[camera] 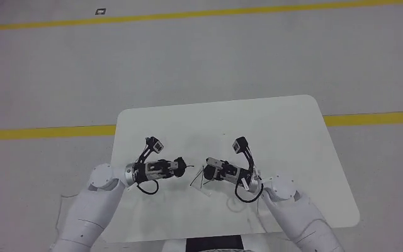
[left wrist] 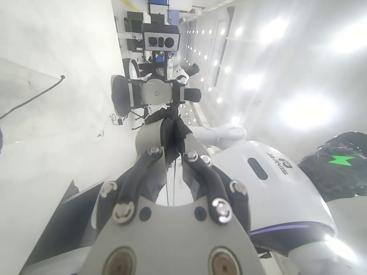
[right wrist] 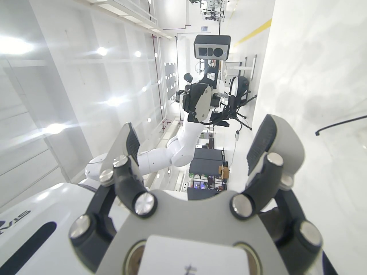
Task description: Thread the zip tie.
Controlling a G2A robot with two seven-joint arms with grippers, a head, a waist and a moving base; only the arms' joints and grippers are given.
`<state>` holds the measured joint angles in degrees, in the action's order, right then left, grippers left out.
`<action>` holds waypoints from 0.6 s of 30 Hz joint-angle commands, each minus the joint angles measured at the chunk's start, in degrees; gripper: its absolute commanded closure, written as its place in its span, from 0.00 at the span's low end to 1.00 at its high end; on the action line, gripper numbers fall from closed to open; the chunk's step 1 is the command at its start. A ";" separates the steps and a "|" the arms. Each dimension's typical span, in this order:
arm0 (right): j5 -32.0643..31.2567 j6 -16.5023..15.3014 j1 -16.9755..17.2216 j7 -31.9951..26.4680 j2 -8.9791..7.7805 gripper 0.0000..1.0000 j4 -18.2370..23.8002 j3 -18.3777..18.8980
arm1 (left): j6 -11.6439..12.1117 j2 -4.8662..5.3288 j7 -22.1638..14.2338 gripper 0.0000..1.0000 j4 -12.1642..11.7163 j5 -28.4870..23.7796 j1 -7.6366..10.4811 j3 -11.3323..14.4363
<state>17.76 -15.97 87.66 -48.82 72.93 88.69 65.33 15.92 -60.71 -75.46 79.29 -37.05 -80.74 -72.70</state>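
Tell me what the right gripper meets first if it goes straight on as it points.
Probably the left gripper, which faces it head-on, shut on a thin black zip tie; depth is unclear.

- Left tool: fingers pressed together, tip pointing toward the opposite arm.
- Right tool: fingers spread wide, facing the left tool, just apart.
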 commanded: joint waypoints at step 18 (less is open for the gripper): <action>9.18 1.12 -4.58 -14.68 -0.05 0.00 -5.04 -3.02 | -1.26 0.20 -3.69 1.00 -4.04 -1.11 2.06 2.36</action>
<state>26.96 -14.84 83.08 -63.50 72.88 83.65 62.30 14.69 -60.51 -79.22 75.21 -38.13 -78.66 -70.32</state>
